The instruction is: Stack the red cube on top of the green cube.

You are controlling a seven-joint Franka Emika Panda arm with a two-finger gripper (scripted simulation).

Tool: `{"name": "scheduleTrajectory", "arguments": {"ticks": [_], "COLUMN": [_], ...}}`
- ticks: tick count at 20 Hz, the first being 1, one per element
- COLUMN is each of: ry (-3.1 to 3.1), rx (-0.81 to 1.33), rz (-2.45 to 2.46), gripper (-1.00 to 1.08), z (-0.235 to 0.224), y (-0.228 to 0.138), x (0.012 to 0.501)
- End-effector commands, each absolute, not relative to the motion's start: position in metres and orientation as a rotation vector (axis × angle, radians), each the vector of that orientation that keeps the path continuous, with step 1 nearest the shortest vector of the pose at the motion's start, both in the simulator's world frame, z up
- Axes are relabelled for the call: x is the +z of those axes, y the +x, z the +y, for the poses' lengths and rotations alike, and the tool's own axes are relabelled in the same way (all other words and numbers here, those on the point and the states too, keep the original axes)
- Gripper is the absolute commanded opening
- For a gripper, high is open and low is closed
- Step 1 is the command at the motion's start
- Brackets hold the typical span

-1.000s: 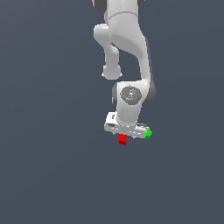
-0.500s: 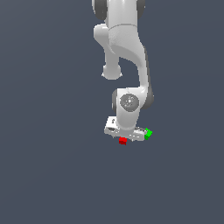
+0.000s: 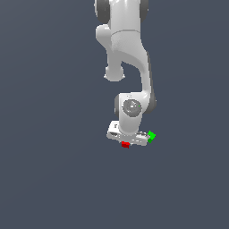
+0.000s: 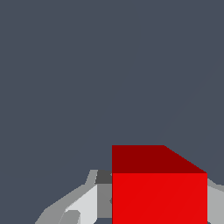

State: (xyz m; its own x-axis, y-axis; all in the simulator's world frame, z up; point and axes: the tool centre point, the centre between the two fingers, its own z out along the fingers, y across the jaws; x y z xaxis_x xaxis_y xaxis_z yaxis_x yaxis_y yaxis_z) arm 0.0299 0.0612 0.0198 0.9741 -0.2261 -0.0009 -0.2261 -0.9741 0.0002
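Where the arm (image 3: 127, 58) hangs over the flat grey floor (image 3: 49, 170), open room lies on every side in the exterior view. Low over it, the gripper (image 3: 126, 142) largely covers the red cube (image 3: 125, 144), whose lower part peeks out beneath; the wrist view shows it between the fingers (image 4: 81, 205), though whether they grip it cannot be told. Just to the exterior view's right sits the green cube (image 3: 151, 136), beside the hand's end. No writing shows anywhere.
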Motion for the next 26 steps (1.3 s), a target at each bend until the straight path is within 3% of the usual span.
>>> {"name": "scheduleTrajectory", "arguments": {"ticks": [1, 13, 26], "ry": [3.121, 3.121, 3.121], "rx": [0.0, 0.0, 0.0], "rz": [-0.357, -0.357, -0.357], "gripper": [-1.0, -1.0, -1.0], "z": [0.061, 0.061, 0.061], "y": [0.03, 0.029, 0.029], "x": [0.02, 0.031, 0.108]}}
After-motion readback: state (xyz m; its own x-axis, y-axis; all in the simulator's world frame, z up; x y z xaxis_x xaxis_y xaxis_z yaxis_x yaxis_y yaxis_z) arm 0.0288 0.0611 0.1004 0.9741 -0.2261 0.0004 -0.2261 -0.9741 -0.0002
